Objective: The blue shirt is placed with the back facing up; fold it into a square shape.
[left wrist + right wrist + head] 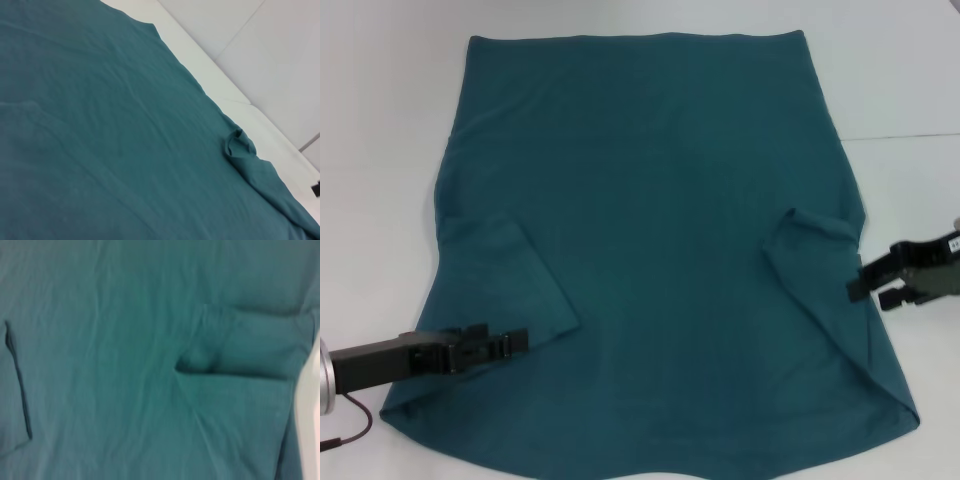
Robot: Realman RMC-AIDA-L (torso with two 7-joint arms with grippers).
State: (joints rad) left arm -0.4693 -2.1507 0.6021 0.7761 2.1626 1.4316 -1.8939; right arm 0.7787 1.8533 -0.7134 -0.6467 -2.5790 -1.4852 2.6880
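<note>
Fabric first: the large dark teal-blue knit T-shirt (660,250) lies flat across the white table (380,120), filling mid-frame, both sleeves already turned inward. My left gripper (505,343) sits low at lower left, fingers wide open over the folded sleeve's edge; my right gripper (870,285) hovers at right edge, jaws parted, empty. I judge side folds come next, needing edge grasps. Only the right wrist view shows the sleeve's crease close up.
</note>
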